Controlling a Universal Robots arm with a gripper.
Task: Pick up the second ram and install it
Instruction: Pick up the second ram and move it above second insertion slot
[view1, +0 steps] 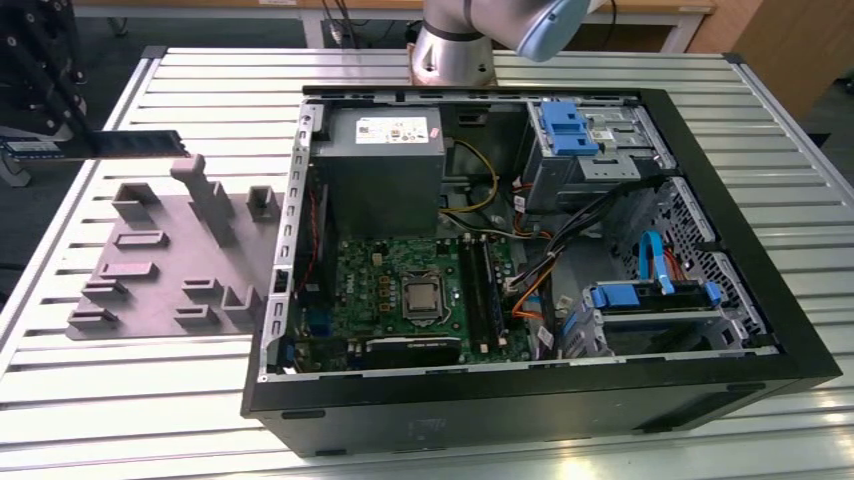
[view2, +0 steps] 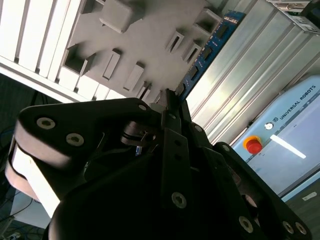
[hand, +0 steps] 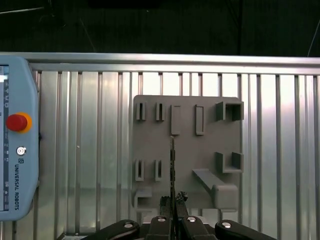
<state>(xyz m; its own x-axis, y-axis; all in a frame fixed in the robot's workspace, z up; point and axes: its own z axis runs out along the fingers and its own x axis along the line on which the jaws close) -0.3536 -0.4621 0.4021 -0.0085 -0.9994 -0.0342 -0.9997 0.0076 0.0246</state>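
**A:** Nearest the lens is the gripper (hand: 172, 202). Its fingers are clamped on the ram (hand: 172, 160), which is seen edge-on in the first wrist view.

**B:** Where does the ram sit overall?

**A:** In the exterior view it hangs level over the far edge of the grey fixture (view1: 160, 260), clear of the blocks. It is outside the open case (view1: 747, 200) and well apart from the slots (view1: 483, 290).

**B:** How is the grip?

**A:** It is held near its middle, and the stick overhangs on both sides. Judgement: that leaves both ends free, so it may tilt under load. Keep the board parallel to the slot and press straight and evenly.

**B:** Hazards?

**A:** The cables (view1: 534, 290) just beside the slots could snag.
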